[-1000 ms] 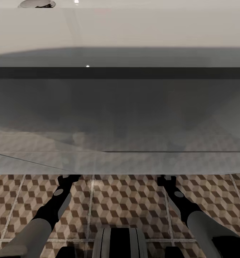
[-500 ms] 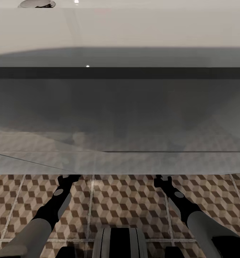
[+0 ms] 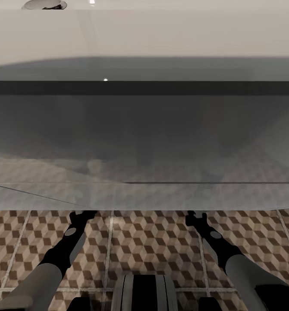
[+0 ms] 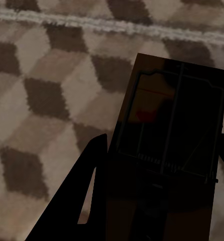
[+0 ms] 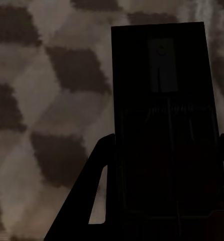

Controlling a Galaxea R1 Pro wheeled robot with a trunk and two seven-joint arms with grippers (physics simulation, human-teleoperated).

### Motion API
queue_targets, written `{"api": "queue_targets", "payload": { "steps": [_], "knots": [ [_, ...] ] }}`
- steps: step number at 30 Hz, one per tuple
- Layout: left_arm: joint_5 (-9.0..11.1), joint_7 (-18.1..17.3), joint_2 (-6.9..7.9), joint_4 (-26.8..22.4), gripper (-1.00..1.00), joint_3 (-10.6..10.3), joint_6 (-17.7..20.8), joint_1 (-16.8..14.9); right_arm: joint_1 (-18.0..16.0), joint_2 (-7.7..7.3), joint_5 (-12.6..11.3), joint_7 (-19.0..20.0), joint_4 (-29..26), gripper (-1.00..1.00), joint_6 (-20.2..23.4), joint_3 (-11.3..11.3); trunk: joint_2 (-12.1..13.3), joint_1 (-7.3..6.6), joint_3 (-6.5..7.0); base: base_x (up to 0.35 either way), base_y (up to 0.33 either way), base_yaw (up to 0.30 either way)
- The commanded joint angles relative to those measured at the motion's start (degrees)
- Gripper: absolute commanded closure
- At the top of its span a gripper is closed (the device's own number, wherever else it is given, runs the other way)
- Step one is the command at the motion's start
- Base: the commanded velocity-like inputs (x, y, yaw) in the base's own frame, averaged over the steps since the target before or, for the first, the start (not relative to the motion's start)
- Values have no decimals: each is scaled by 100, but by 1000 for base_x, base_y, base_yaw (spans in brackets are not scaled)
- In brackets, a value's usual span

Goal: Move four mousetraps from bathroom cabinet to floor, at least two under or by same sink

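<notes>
The robot is right in front of the sink (image 3: 144, 39), with both arms reaching low under its edge. The left gripper (image 4: 152, 201) pinches one mousetrap (image 4: 172, 120), and the right gripper (image 5: 162, 201) pinches another mousetrap (image 5: 162, 100). Both traps hang close over the bathroom floor (image 3: 153, 242). I think these two just need to be let go here. Then two more are probably left to bring.
</notes>
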Motion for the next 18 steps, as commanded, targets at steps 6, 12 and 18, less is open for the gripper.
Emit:
{"api": "queue_targets", "payload": {
  "steps": [6, 12, 18],
  "knots": [
    [47, 9, 2, 3, 100, -7, -24, -2, -4, -5, -26, -60, 179, 100, -2, 30, -1, -1, -3, 0, 0, 0],
    [47, 9, 2, 3, 100, -5, -29, -2, -5, -5, -25, -92, 205, 100, 108, 29, -1, -1, -3, 0, 0, 0],
    [47, 9, 2, 3, 100, -5, -29, -2, -3, -5, -11, -96, 207, 100, 184, 28, -1, -1, -3, 0, 0, 0]
  ]
}}
